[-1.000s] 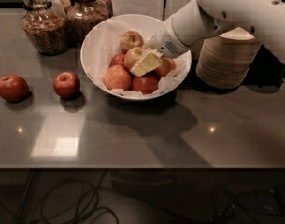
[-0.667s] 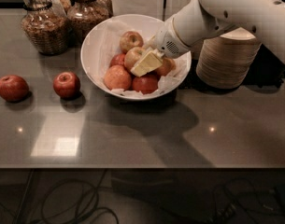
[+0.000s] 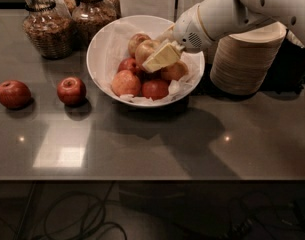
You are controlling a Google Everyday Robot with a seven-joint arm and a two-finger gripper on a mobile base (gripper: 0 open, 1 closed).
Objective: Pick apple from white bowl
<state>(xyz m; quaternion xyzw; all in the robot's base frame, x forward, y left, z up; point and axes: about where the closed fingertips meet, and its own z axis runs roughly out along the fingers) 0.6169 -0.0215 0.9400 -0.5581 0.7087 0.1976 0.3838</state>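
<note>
The white bowl (image 3: 99, 44), wide and lined with crumpled paper, stands at the back middle of the dark table. It holds several apples. The pale yellow-green apple (image 3: 143, 49) is near the bowl's centre, among redder ones. My gripper (image 3: 161, 59) reaches in from the upper right on a white arm. It is low inside the bowl, right against the pale apple's right side and partly covering the apples behind it.
Two deep red apples (image 3: 13, 94) (image 3: 71, 90) lie on the table left of the bowl. Two glass jars (image 3: 44, 26) (image 3: 94, 9) stand behind at the left. A stack of beige disposable bowls (image 3: 247, 59) stands right of the bowl, under my arm.
The gripper has barely moved, edging slightly up in the bowl against the pale apple. The pale apple has risen with it.
</note>
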